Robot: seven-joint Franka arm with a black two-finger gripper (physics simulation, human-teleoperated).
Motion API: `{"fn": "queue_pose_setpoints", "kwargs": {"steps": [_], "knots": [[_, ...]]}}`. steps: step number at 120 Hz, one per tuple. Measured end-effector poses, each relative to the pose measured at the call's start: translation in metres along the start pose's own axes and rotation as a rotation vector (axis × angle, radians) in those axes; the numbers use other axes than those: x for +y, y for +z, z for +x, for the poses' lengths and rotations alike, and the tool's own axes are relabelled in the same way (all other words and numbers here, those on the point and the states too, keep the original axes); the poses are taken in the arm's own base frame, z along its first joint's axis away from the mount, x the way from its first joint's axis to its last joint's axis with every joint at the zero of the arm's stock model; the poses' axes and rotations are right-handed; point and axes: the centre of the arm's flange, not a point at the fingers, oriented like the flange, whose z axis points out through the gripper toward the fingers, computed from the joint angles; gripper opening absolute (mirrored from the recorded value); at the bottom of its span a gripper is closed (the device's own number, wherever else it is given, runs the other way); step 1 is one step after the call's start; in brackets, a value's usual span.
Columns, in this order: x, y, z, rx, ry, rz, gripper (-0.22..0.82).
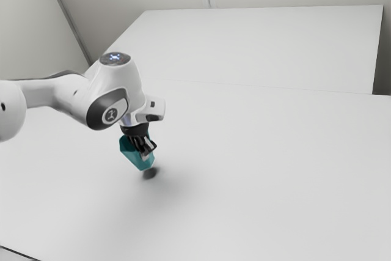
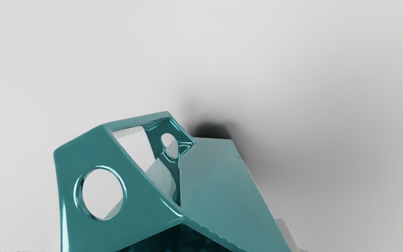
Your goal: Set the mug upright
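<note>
Faceted teal mug (image 1: 137, 159) hung tilted between the jaws of the gripper (image 1: 147, 150), evidently clamped so it could be righted.

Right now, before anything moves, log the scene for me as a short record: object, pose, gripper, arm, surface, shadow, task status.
object: glossy teal mug with angular faces and round holes
pose: tilted, not upright
gripper: black two-finger gripper, right at the mug; firmness of hold can't be told
arm: white jointed arm, coming in from the exterior view's left
surface: plain pale tabletop
shadow: small dark patch on the tabletop, by the mug's lower end
task status: mug not yet upright
</note>
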Motion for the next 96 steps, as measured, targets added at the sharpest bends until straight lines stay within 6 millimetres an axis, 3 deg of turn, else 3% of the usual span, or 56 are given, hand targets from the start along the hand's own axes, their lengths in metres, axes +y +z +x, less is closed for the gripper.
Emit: {"fn": "queue_pose_setpoints", "kwargs": {"steps": [79, 96], "knots": [[0.008, 0.030, -0.005, 0.010, -0.126, -0.002, -0.18], [0.009, 0.030, -0.005, 0.012, -0.141, -0.005, -0.08]]}}
